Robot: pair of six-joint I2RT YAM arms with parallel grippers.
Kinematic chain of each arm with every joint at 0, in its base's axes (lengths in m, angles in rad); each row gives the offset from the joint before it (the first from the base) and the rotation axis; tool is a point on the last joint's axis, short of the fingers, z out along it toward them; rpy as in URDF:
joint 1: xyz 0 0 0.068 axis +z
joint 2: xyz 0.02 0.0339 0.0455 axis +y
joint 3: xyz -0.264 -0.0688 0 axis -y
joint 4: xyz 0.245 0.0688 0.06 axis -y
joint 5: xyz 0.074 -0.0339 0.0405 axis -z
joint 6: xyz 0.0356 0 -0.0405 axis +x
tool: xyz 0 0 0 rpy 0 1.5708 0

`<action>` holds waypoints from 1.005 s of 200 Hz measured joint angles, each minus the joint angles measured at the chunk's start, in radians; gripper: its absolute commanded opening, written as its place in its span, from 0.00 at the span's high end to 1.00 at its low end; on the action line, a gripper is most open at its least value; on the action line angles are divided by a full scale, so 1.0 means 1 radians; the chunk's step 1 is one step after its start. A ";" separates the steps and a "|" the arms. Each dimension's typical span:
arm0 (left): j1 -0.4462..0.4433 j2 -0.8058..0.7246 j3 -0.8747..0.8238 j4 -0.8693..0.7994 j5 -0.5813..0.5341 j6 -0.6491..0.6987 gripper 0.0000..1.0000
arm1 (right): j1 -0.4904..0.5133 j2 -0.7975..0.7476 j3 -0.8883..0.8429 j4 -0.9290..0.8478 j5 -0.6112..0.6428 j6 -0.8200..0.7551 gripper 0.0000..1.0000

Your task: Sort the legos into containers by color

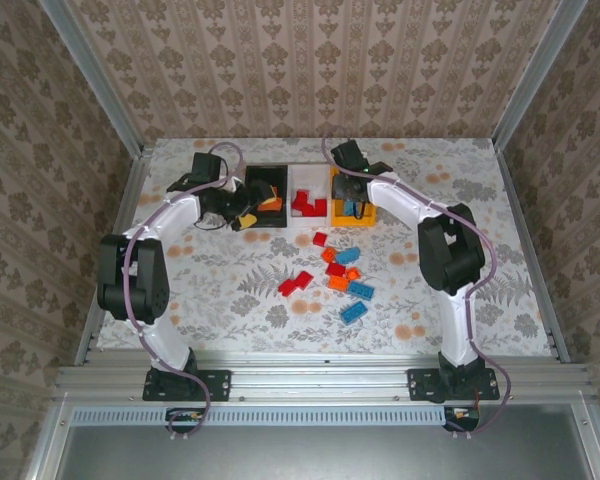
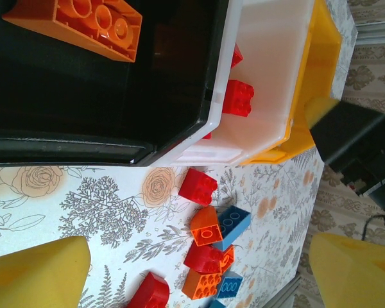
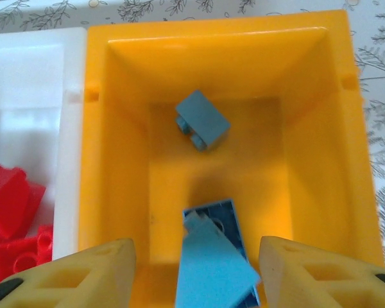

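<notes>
The three smooth-walled, open-topped containers stand in a touching row at the far side of the bench (image 1: 230, 290), which has a matte floral-print covering. From left to right they are the black rectangular plastic bin (image 1: 263, 176), the white rectangular plastic bin (image 1: 306, 177) and the yellow-orange rectangular plastic bin (image 1: 370, 213).

The black bin holds one orange studded plastic brick (image 2: 77, 22). Its hollow underside faces the left wrist camera, and its upper edge is cut off by the frame. Glossy red studded bricks (image 2: 237, 97) lie in the white bin, partly hidden by its wall. In the yellow-orange bin a small light-blue brick (image 3: 202, 120) lies tilted near the far wall. A larger light-blue piece (image 3: 213, 231) leans with its hollow underside exposed. Whether it is one brick or two cannot be told.

The left pincer (image 2: 199, 263) hangs over the bench just beside the black bin, its matte yellow wedge-shaped fingers (image 2: 42, 273) spread wide and empty. The right pincer (image 3: 196, 269) sits above the yellow-orange bin, about half open, with both pads clear of the larger piece.

A cluster of loose red, orange and light-blue bricks (image 1: 338, 275) lies on the bench in front of the bins.
</notes>
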 measured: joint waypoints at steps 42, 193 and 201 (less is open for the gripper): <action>-0.043 0.000 0.000 0.004 0.000 -0.001 0.10 | 0.081 -0.379 -0.336 0.072 0.024 0.057 0.37; -0.149 0.000 0.000 0.010 0.026 -0.001 0.10 | 0.235 -0.296 -0.583 0.056 0.006 0.180 0.19; -0.149 0.000 0.000 0.010 0.026 -0.001 0.10 | 0.232 -0.295 -0.583 0.055 0.010 0.179 0.19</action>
